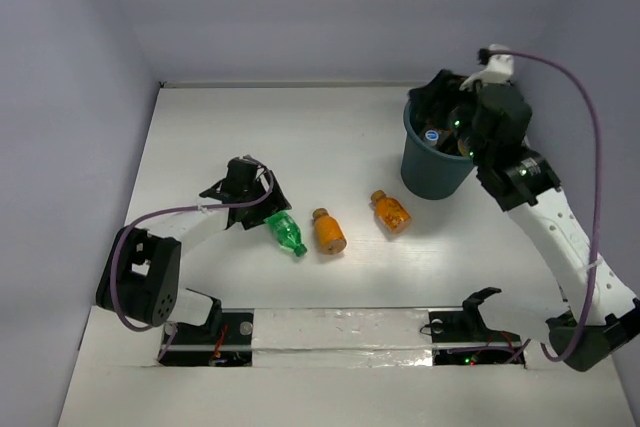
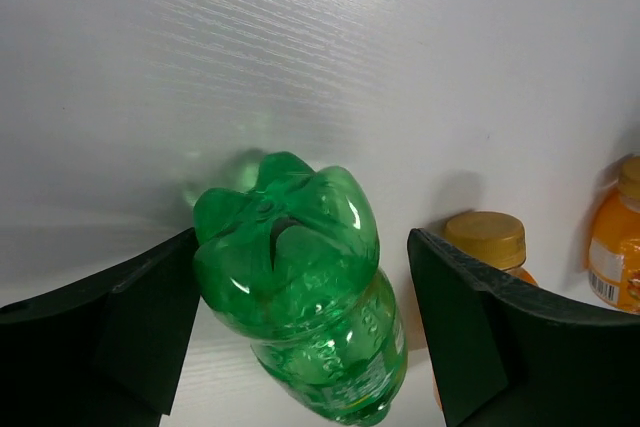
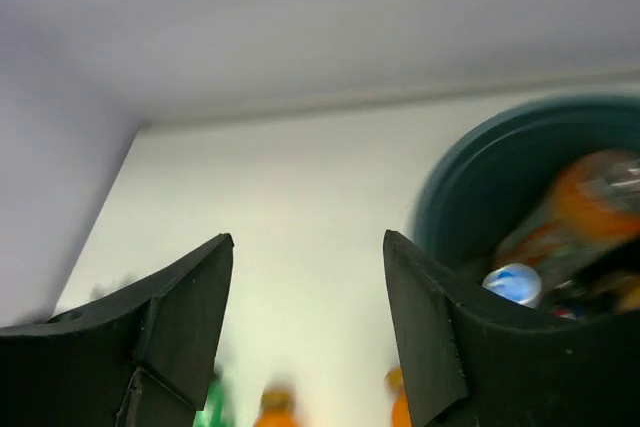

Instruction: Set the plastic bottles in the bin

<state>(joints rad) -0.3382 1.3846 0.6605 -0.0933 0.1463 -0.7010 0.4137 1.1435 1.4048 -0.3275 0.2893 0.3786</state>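
A green bottle [image 1: 285, 232] lies on the white table; in the left wrist view its base [image 2: 290, 247] sits between my left gripper's fingers. My left gripper [image 1: 266, 207] [image 2: 303, 247] is open around it, the left pad at the bottle's side, the right pad apart from it. Two stubby orange bottles [image 1: 328, 231] [image 1: 391, 211] lie to its right; both also show in the left wrist view [image 2: 485, 239] [image 2: 618, 237]. The dark teal bin [image 1: 432, 169] stands at the back right with bottles inside, among them an orange one [image 3: 580, 197]. My right gripper [image 1: 442, 99] [image 3: 308, 247] is open and empty above the bin's rim [image 3: 470, 177].
Grey walls close in the table at the left, back and right. A purple cable [image 1: 590, 127] loops off the right arm. The arm bases stand on a taped strip [image 1: 330, 332] at the near edge.
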